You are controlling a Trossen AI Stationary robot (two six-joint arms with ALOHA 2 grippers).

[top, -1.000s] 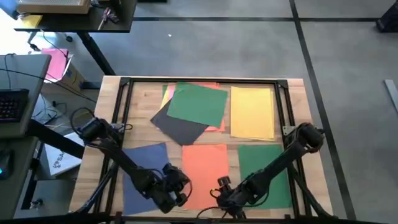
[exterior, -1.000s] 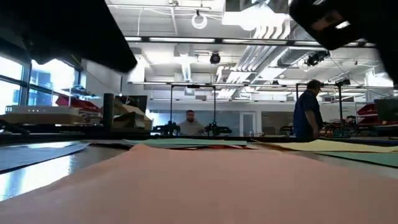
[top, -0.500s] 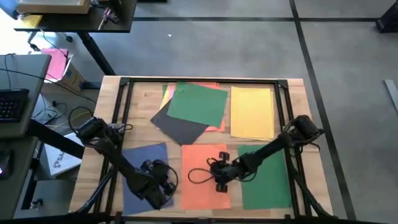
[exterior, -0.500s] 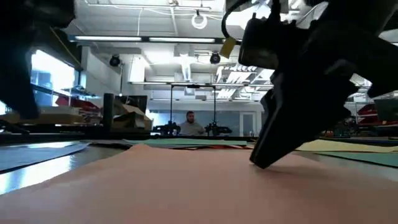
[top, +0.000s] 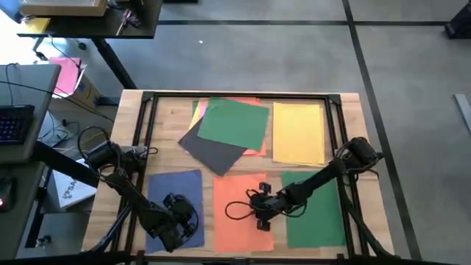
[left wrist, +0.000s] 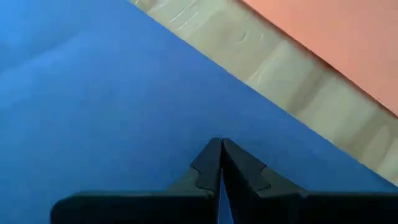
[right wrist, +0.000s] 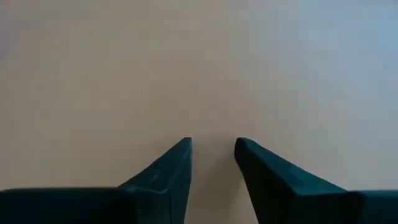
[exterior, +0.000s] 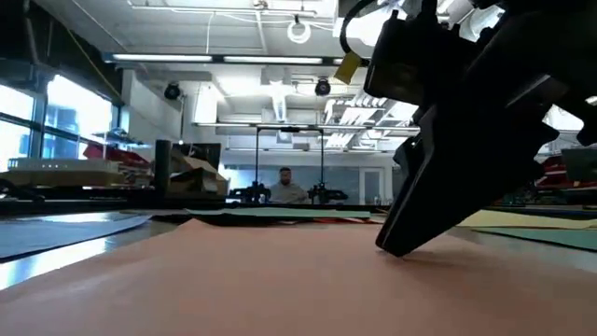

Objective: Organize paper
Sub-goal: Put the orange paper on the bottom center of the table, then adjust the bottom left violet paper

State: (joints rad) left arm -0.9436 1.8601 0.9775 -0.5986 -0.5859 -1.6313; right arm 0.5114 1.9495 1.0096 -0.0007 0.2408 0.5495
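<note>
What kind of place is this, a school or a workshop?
Probably a robotics lab or workshop. The wooden table with coloured paper stands on a bare concrete floor, a keyboard sits on a desk alongside, and behind are exposed ceiling pipes and a seated person.

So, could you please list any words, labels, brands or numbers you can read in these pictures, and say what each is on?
None can be read.
White box on the floor left of the table: dark printing, too small and blurred to read.
Coloured paper sheets, such as the orange sheet: no print visible.
</note>
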